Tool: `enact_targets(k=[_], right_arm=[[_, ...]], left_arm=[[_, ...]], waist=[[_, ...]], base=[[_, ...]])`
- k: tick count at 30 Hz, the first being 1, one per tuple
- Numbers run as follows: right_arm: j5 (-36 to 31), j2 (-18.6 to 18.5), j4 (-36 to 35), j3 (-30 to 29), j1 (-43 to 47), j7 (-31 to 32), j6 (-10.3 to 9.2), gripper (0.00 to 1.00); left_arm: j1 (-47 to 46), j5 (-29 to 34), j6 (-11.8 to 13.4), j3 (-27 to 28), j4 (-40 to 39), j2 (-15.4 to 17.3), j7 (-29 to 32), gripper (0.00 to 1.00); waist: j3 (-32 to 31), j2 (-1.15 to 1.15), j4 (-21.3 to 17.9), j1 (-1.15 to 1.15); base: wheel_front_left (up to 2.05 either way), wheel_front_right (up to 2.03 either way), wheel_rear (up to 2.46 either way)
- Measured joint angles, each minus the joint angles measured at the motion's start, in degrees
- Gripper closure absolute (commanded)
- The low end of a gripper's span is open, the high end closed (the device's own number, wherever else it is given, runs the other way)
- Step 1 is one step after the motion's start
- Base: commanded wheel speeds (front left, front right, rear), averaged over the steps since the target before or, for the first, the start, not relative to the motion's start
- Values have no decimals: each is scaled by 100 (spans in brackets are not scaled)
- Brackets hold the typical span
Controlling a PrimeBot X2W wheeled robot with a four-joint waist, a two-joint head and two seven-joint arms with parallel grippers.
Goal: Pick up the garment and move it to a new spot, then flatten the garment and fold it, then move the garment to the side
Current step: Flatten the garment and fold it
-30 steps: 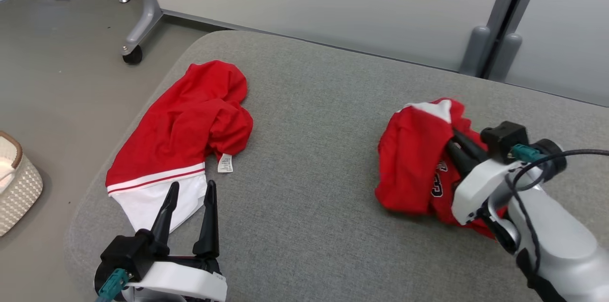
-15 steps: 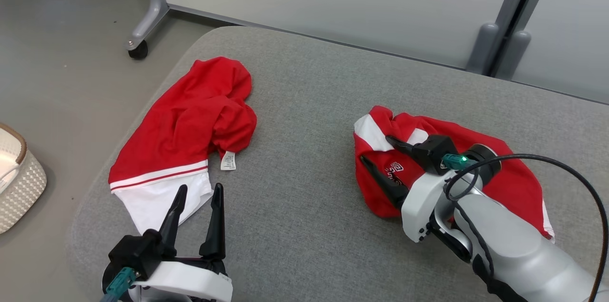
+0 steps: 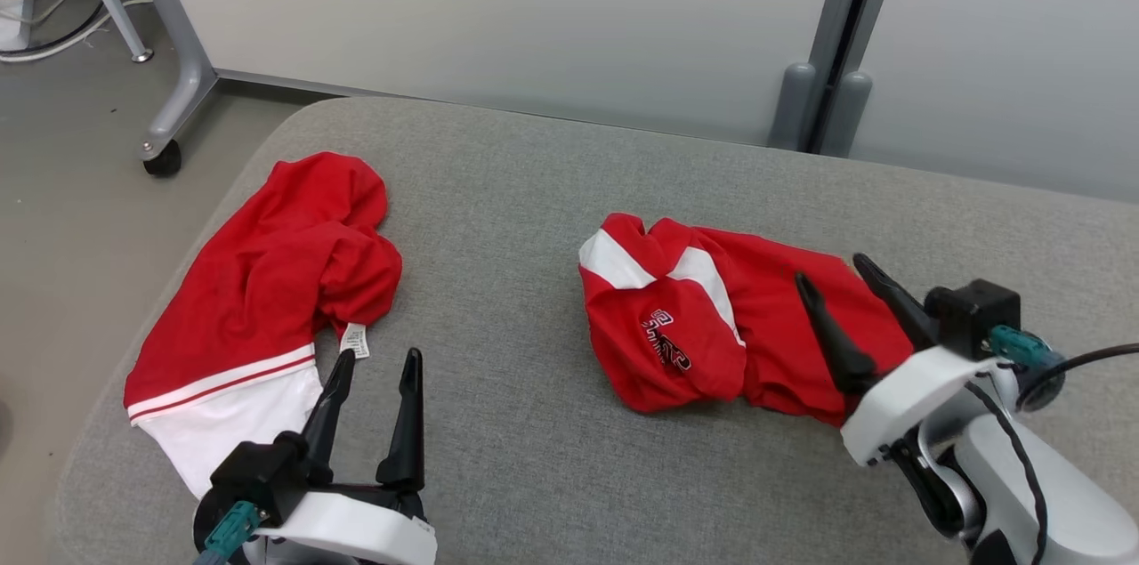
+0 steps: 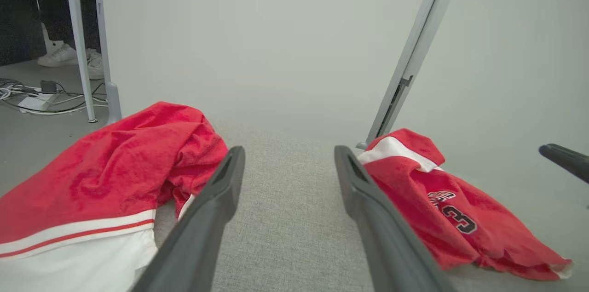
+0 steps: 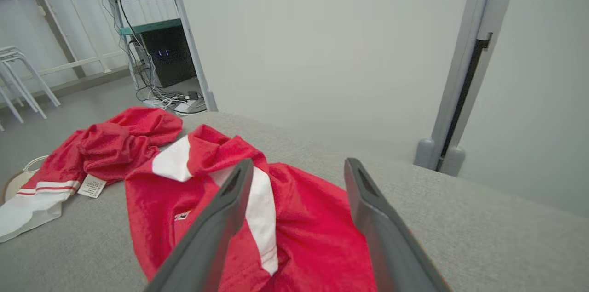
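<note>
My right hand (image 3: 831, 270) is wide open and holds nothing, fingers spread over the near end of the red jersey (image 3: 676, 325), which lies crumpled on the grey tabletop (image 3: 534, 236) just ahead. My left hand (image 3: 378, 355) is open too, with the red-and-white shorts (image 3: 258, 280) just beside its left finger.

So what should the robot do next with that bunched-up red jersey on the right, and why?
Probably lower the right claw and pinch one edge of the red jersey to pull it out flat. The claw hangs open over it, holding nothing, and the jersey lies bunched up on the grey cushion.
</note>
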Motion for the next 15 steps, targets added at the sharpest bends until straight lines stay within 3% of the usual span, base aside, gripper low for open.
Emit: enact_targets(k=[3, 9, 15], right_arm=[[182, -80, 103, -38, 249, -8, -1, 0], [743, -87, 354, 559, 186, 264, -1, 0], [2286, 149, 739, 517, 90, 1351, -1, 0]], left_arm=[[-16, -1, -21, -81, 7, -2, 0, 0], [-71, -52, -21, -137, 36, -3, 0, 0], [-87, -108, 25, -179, 64, -3, 0, 0]], waist=[[-4, 0, -24, 0], [83, 0, 118, 0], [142, 0, 456, 0]], base=[[0, 0, 0], [0, 0, 0], [0, 0, 0]])
